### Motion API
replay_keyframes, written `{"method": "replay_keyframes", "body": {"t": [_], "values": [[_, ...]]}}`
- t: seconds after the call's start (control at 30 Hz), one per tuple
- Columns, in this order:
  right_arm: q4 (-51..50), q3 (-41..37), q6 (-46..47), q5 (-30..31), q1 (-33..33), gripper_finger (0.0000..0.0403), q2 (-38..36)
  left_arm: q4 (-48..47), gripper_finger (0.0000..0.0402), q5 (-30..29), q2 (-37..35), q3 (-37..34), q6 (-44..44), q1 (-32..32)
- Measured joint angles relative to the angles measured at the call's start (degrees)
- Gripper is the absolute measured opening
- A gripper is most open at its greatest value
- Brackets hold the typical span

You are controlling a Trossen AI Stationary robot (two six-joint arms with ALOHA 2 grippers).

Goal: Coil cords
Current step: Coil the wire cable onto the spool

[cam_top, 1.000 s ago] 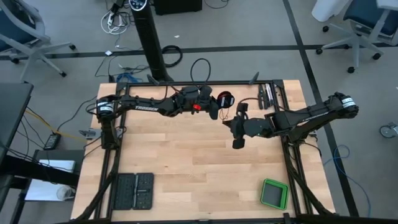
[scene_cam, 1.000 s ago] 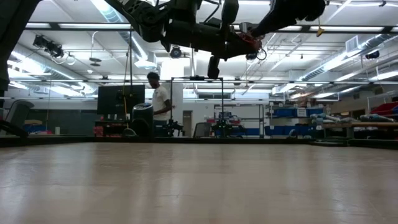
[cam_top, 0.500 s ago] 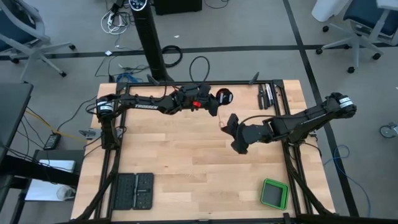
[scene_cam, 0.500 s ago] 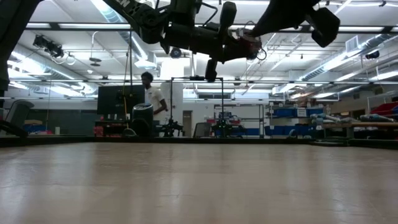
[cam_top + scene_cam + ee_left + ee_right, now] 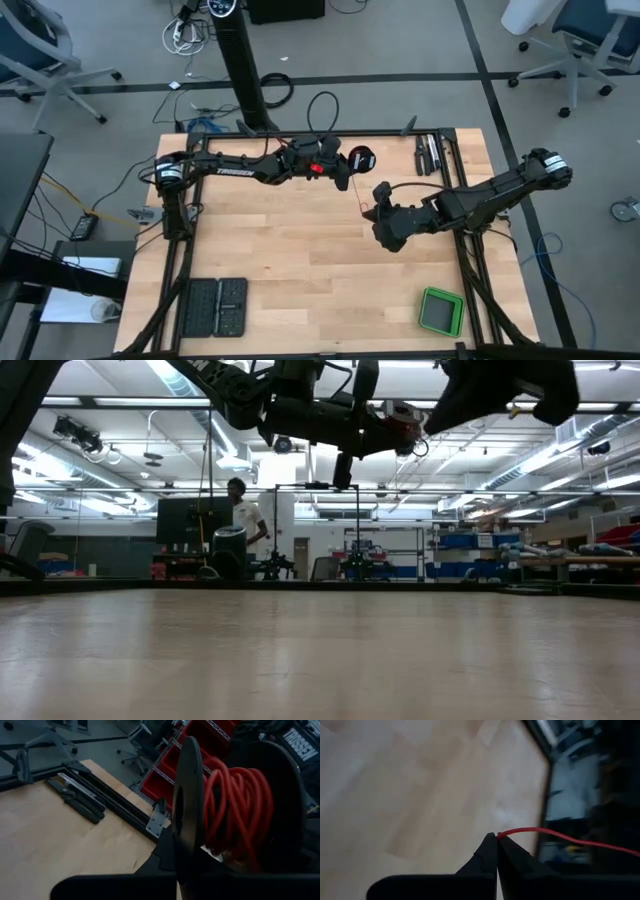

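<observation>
A black spool [image 5: 361, 157] wound with thin red-orange cord [image 5: 235, 805] is high above the far middle of the table, at my left gripper [image 5: 345, 166]. A free stretch of the cord [image 5: 358, 197] runs from the spool to my right gripper [image 5: 381, 216], which is shut on it above the table's middle right. In the right wrist view the cord [image 5: 570, 840] leads away from the shut fingertips [image 5: 496, 838]. The cord's end piece does not show. My left gripper holds the spool, whose black flange [image 5: 187, 815] stands edge-on between the fingers. The fingers and the spool hide the place of contact. The spool is lifted clear of the table. My right gripper pinches the thin cord [image 5: 501, 835] between its two fingertips, at their free ends. The cord runs off in a curve toward the spool, clear of the table.
A green box [image 5: 441, 311] stands at the near right corner and two black trays [image 5: 215, 307] at the near left. Dark tools [image 5: 430, 152] lie at the far right edge. A person [image 5: 240, 525] stands in the room beyond the table.
My right gripper has gone toward the table's near edge, away from the spool, and has turned about its wrist, staying shut on the cord. The stretch of cord between spool and gripper has grown longer.
</observation>
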Motion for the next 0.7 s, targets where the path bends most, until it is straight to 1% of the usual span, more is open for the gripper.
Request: {"method": "replay_keyframes", "body": {"t": [0.07, 0.13, 0.43, 0.57, 0.7], "values": [[-1.42, -0.15, 2.55, -1.98, -0.22, 0.0000, 0.00, -0.02, 0.0001, -0.06, 0.00, 0.00, 0.84, -0.18], [-0.10, -1.79, 3.99, -2.22, -0.39, 0.0000, -0.02, -0.05, 0.0001, -1.08, 0.00, 0.00, 2.47, -0.52], [11.97, -15.94, 4.28, -3.13, -2.52, 0.0000, -0.16, 0.21, 0.0001, -9.64, 0.00, 0.00, 6.42, -2.99], [15.69, -20.15, 6.25, -2.77, -3.82, 0.0000, -0.38, 0.42, 0.0001, -10.07, 0.00, 0.00, 6.43, -4.33], [15.72, -22.86, 12.57, -2.69, -5.67, 0.0000, -1.77, -0.06, 0.0001, -10.73, 0.00, 0.00, 7.99, -6.05]]}}
